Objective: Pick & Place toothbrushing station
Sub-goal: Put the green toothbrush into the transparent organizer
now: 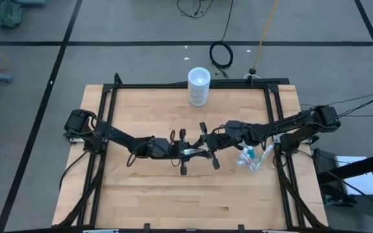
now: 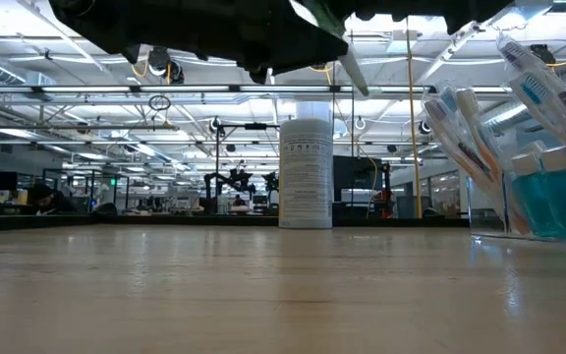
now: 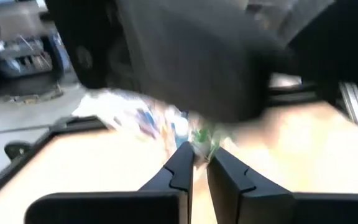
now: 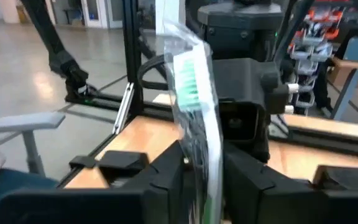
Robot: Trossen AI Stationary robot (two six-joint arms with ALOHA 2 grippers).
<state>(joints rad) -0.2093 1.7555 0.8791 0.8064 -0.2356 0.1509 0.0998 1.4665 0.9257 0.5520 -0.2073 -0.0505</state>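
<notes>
A clear cup (image 1: 252,157) holding several pale toothbrushes (image 2: 480,147) and teal tubes (image 2: 538,202) stands at the table's right. Above mid-table my two grippers meet nose to nose. Between them lies one toothbrush (image 4: 194,81) with green bristles in a clear wrapper, also seen as a pale toothbrush streak (image 1: 194,153) from above. My left gripper (image 3: 201,160) is shut on it. My right gripper (image 4: 202,168) stands with a finger on either side of the wrapped handle. My left gripper pinches a green-marked part of the wrapped toothbrush (image 3: 202,140) between its two fingertips, coming level from the table's left; blur hides which part. The brush is clear of the table. My right gripper: the wrapper (image 4: 207,155) fills its gap; whether the fingers touch it, I cannot tell.
A frosted cylindrical container with a white lid (image 1: 199,86) stands at the far edge's middle, also seen as the container (image 2: 306,172) in the low view. A black frame (image 1: 173,85) rims the wooden table. Bare wood lies near the front edge.
</notes>
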